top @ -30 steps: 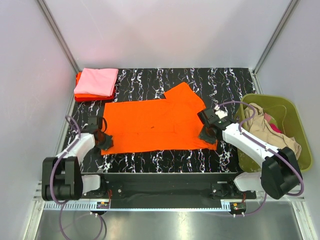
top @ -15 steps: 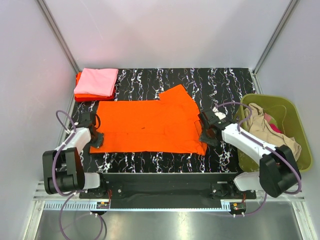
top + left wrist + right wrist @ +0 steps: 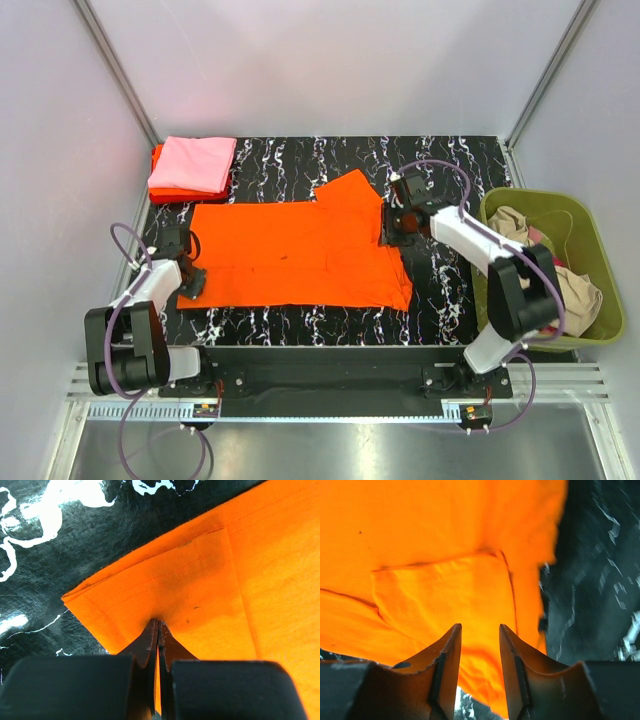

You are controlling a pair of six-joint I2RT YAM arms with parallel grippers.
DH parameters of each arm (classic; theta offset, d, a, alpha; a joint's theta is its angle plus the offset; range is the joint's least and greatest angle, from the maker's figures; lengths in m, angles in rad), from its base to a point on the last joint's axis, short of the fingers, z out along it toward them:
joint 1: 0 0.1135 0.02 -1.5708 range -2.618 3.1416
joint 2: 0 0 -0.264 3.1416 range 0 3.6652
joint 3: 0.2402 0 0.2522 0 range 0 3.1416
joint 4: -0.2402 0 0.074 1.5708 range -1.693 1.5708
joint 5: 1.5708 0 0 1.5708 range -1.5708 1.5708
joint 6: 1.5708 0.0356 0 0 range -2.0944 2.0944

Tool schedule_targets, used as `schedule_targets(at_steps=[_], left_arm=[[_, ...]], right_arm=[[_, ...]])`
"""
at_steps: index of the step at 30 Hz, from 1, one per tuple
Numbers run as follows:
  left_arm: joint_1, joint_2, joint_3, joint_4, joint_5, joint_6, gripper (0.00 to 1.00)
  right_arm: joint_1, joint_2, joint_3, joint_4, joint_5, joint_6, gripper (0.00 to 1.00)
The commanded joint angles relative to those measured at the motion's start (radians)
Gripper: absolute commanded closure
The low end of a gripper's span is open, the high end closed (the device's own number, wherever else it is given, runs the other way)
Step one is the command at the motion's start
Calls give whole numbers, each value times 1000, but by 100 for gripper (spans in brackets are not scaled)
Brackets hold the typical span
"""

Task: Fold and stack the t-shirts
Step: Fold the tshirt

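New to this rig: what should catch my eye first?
A bright orange t-shirt lies spread across the middle of the black marbled table, its near-left corner pinched by the left gripper. At the far left corner sits a folded pink shirt atop a red-orange one.
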Motion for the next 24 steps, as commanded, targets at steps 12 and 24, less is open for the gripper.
schedule_targets(at_steps=[12,24], left_arm=[[19,23,-53,-58,-55,14,99],[21,48,-43,-61,-66,17,99]], right_arm=[[-13,285,168,12,-75,-162,57],[-13,273,168,10,3,-194,60]])
